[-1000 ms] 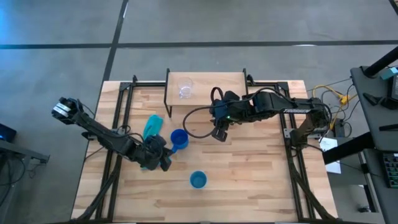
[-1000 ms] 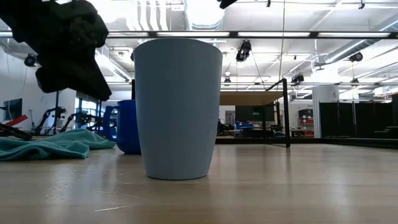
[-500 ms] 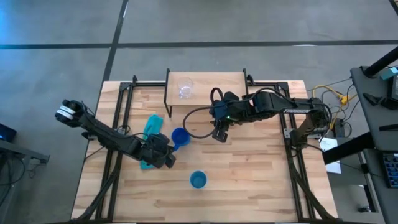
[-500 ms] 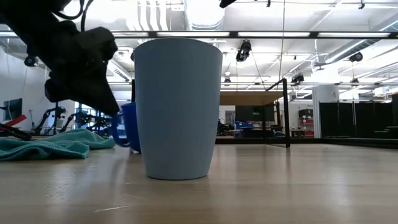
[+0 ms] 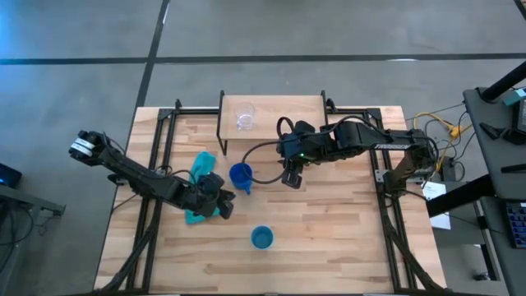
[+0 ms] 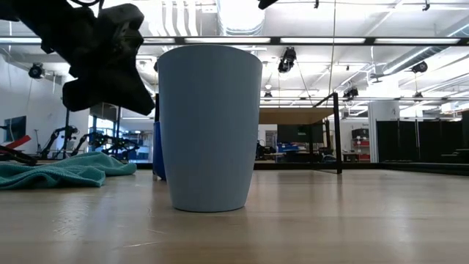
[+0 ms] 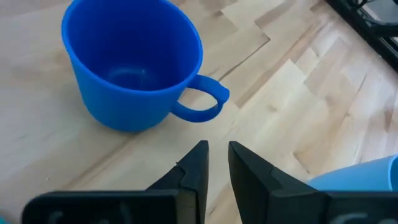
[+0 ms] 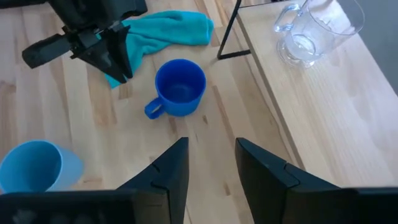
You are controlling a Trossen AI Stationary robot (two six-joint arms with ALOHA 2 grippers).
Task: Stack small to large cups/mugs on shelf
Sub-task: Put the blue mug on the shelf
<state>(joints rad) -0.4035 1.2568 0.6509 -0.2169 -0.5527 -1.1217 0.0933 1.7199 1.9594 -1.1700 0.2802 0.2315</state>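
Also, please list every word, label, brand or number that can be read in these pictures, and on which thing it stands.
No readable text anywhere.
Mug, blue cup, glass cup: plain, no print or logo.
Shelf, cloth: no label.
Room behind the table in the low view: nothing there can be read.

Overhead camera looks straight down; low camera sits level, close behind the light blue cup point(image 6: 209, 128); both wrist cameras share the dark blue mug point(image 7: 134, 64).

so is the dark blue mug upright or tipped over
Upright. The mug stands on its base on the table, open mouth up, empty inside, handle out to the side.
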